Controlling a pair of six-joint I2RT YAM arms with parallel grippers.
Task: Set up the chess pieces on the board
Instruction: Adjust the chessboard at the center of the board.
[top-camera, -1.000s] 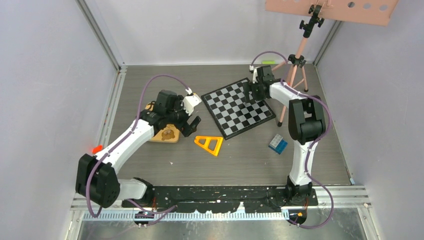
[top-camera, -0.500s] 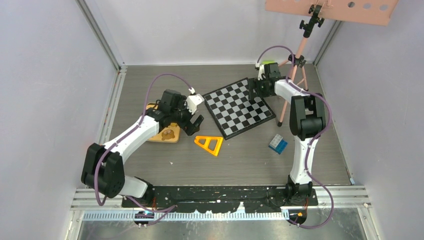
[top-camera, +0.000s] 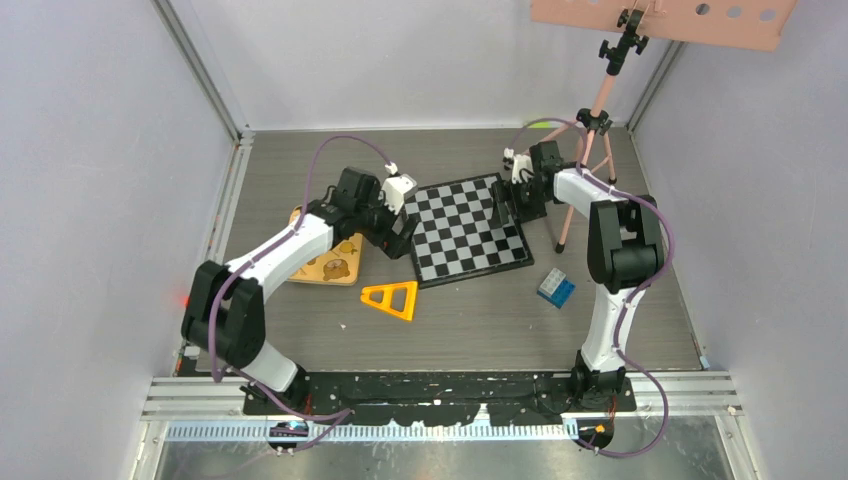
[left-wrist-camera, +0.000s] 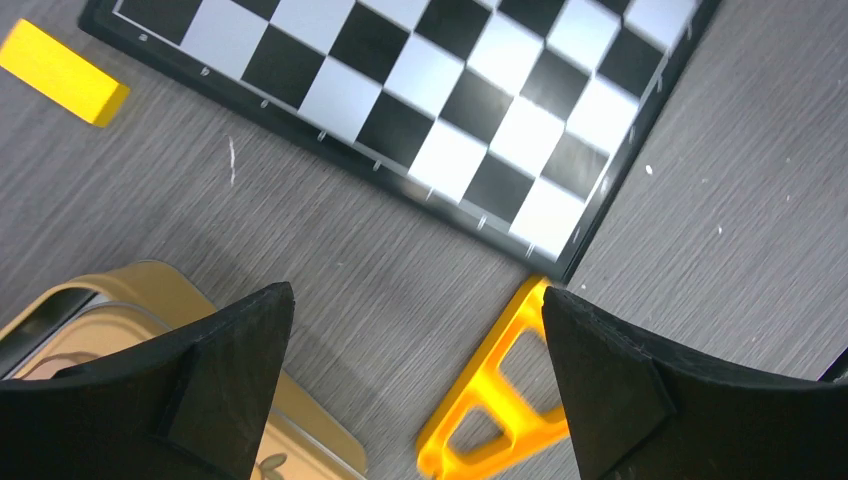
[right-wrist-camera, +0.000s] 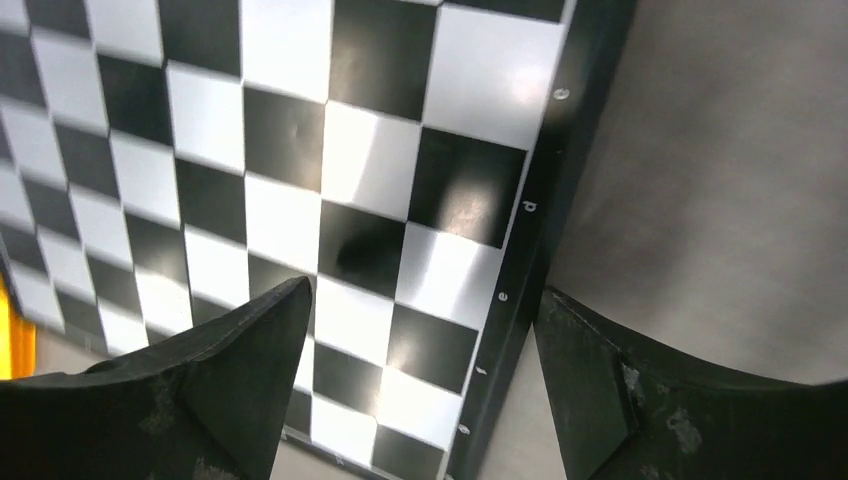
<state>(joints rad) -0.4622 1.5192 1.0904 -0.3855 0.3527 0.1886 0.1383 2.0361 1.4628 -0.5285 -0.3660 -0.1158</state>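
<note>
Tin (left-wrist-camera: 150, 285), gold, lies furthest L. L gripper (left-wrist-camera: 415, 300) hangs w/ jaws spread wide, nothing between, over bare table just off a board corner. Yellow triangle (left-wrist-camera: 478, 380) near that corner. Board (top-camera: 470, 225) flat, mid-table. R gripper (right-wrist-camera: 422, 290) straddles its R edge, jaws spread, nothing pinched.

Checkered board (left-wrist-camera: 420, 90) corner at top, yellow block (left-wrist-camera: 62, 73) beside it, gold tin (left-wrist-camera: 150, 300), yellow triangle frame (left-wrist-camera: 490, 400), fingers (left-wrist-camera: 200, 390) spread wide.

The board (top-camera: 468, 232), black-and-white checks inside a thin black border, lies flat, unfolded, slightly askew.
</note>
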